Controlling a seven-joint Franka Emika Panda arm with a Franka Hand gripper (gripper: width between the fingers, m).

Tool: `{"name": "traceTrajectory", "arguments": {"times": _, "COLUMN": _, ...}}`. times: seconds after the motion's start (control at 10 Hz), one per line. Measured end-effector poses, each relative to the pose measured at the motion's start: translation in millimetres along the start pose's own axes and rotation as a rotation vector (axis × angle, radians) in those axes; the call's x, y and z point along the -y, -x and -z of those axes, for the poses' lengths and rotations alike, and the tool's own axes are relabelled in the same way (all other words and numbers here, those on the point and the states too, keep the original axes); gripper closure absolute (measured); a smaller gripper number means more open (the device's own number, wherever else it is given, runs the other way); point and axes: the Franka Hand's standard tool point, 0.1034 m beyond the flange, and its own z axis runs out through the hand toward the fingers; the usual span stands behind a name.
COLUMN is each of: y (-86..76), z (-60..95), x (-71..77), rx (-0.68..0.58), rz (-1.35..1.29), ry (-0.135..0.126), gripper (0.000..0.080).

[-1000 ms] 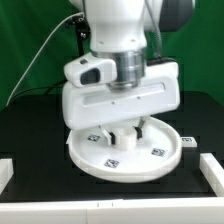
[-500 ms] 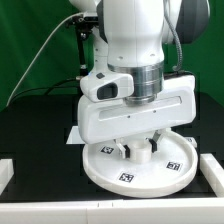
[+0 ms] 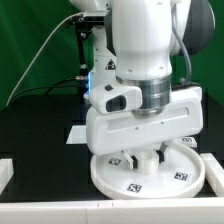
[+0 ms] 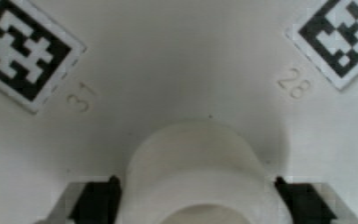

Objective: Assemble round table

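We find the tabletop (image 3: 40,125) open toward the exterior view's left, whereas on the right a white border rail (image 3: 213,166) stands just beside the rimmed disc (image 3: 110,178), leaving little passage.

Green cloth backdrop (image 3: 30,40) filling the exterior view from nine o'clock up toward eleven, evenly lit. Thin pale cable (image 3: 40,55) slanting across it at ten o'clock. Dark upright stand (image 3: 84,45) against the green near eleven. Below, matte black table (image 3: 35,120) spreading out to nine o'clock. Marker board (image 3: 76,133) lying flat on it just off centre toward nine. White border rails at eight o'clock (image 3: 5,172) and at four (image 3: 212,168).
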Motion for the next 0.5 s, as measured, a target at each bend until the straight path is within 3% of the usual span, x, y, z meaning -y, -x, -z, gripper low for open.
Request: {"name": "traceTrajectory", "arguments": {"times": 0.5, "y": -17.3, "z": 2.3, "x": -4.9, "rx": -0.095, "rz": -0.010, "ry": 0.030, "gripper": 0.0393}}
